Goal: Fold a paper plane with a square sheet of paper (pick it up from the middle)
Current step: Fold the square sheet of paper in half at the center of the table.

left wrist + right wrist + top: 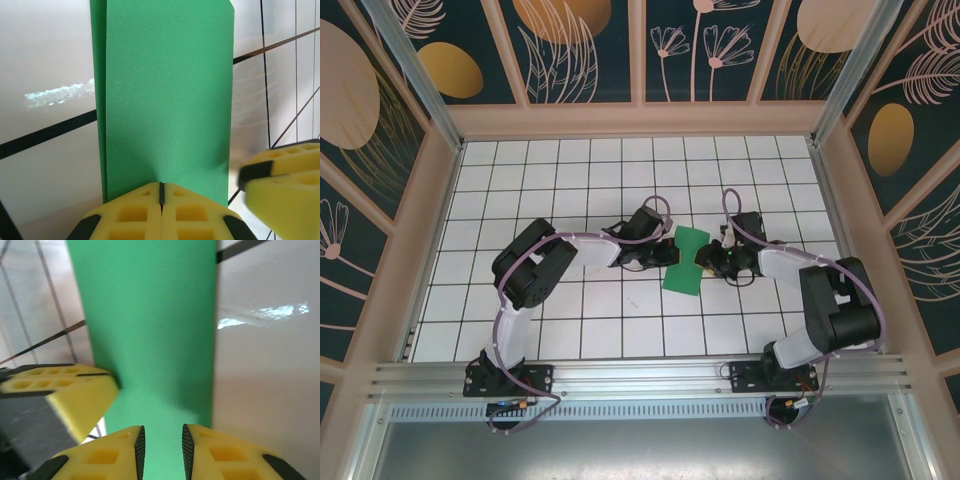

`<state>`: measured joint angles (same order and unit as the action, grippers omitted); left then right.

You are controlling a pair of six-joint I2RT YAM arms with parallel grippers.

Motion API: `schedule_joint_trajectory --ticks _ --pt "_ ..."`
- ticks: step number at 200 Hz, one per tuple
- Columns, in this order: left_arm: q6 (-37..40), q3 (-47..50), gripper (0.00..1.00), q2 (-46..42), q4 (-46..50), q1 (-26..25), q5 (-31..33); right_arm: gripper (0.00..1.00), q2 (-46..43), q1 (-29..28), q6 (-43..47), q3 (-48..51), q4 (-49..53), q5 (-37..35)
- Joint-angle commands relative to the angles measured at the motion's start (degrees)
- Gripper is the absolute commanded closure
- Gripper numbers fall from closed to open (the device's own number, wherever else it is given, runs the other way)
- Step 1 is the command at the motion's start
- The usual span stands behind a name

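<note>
The square sheet of paper (pixel 687 260) is a green sheet folded into a narrow strip. It lies flat on the white tiled table (pixel 580 180) between my two grippers. My left gripper (pixel 669 253) is shut, and its yellow tips (pixel 161 192) rest at the near edge of the strip (pixel 170 100), pressing down rather than pinching it. A second layer shows along the strip's left side. My right gripper (pixel 162 445) stands open by a small gap over the opposite edge of the paper (pixel 150 315), with nothing between its pads. The left gripper's fingers (pixel 75 395) show beside it.
The table is boxed in by a wooden frame with patterned walls (pixel 640 120). A metal rail (pixel 640 375) with both arm bases runs along the near edge. The right gripper's yellow fingers (pixel 285 180) sit close by at the strip's right edge.
</note>
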<state>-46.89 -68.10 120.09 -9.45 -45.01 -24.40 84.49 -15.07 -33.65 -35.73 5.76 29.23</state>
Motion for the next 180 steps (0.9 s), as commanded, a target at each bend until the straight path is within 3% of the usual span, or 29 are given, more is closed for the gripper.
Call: schedule_joint_trajectory --ticks 1,49,87,140,180 --pt "0.6 1.9 1.0 0.8 4.6 -0.2 2.1 0.69 -4.9 -1.6 -2.2 1.4 0.4 1.5" --pt "0.8 1.8 1.0 0.8 4.7 -0.2 2.1 0.69 -2.7 -5.0 -5.9 7.0 -5.7 1.5" --pt "0.7 2.0 1.0 0.8 4.6 -0.2 2.0 0.7 0.3 -5.1 -4.0 8.2 -3.2 -1.5" --pt "0.7 2.0 1.0 0.8 4.4 -0.2 2.0 0.69 -6.6 -6.3 -3.7 5.7 0.3 1.7" --pt "0.6 2.2 1.0 0.8 4.3 -0.2 1.9 0.69 -5.0 -8.6 -5.8 9.2 -3.3 2.4"
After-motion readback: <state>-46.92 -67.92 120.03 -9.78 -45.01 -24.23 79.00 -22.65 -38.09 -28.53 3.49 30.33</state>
